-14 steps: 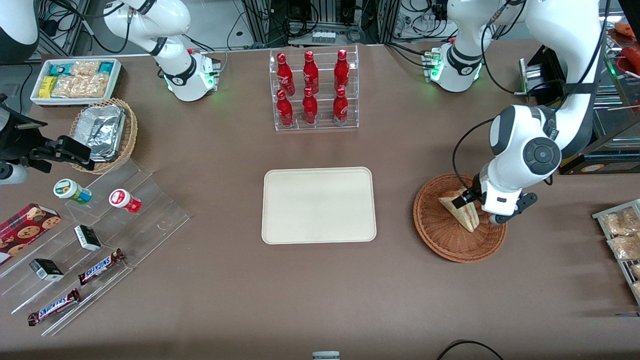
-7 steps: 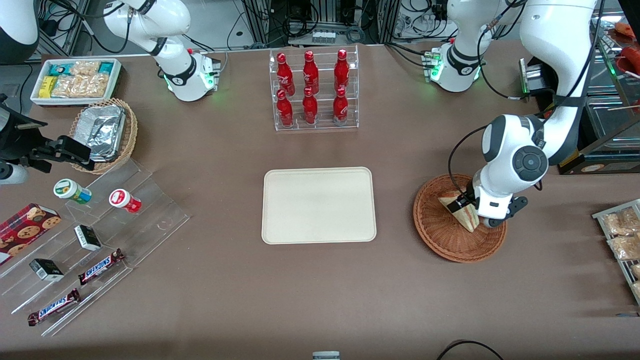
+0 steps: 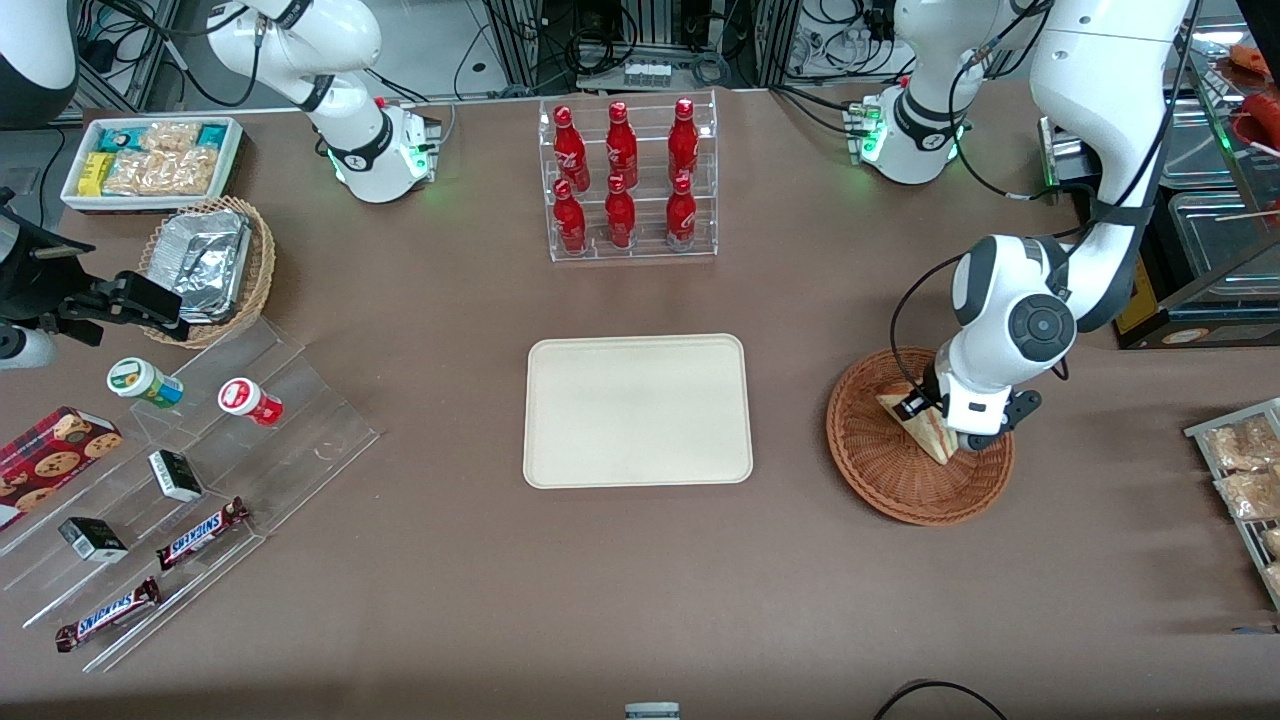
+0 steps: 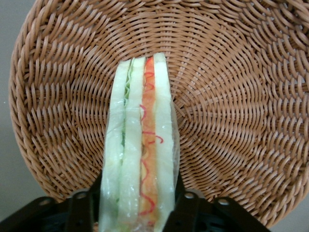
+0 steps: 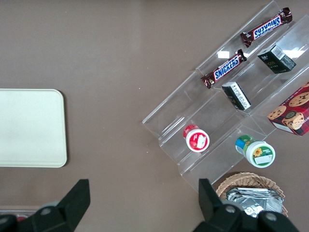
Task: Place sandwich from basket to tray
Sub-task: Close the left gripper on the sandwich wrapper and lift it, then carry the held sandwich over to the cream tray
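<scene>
The sandwich (image 3: 926,432), a wrapped wedge with white bread and an orange layer (image 4: 140,145), stands on edge in the reddish-brown basket (image 3: 890,485) (image 4: 231,121) toward the working arm's end of the table. My gripper (image 3: 942,418) (image 4: 136,198) is down in the basket, open, with one black finger (image 4: 186,212) on each side of the sandwich and close against its wrap. The sandwich still rests on the wicker. The cream tray (image 3: 637,345) (image 5: 29,128) lies bare at the table's middle, beside the basket.
A clear rack of red bottles (image 3: 627,180) stands farther from the camera than the tray. Toward the parked arm's end are a tan basket of foil containers (image 3: 205,260), a white snack bin (image 3: 150,160) and clear steps with snacks (image 3: 190,480). Bagged snacks (image 3: 1240,470) lie at the working arm's edge.
The arm has come lower over the basket, bringing the gripper down around the sandwich. The sandwich and basket have not moved.
</scene>
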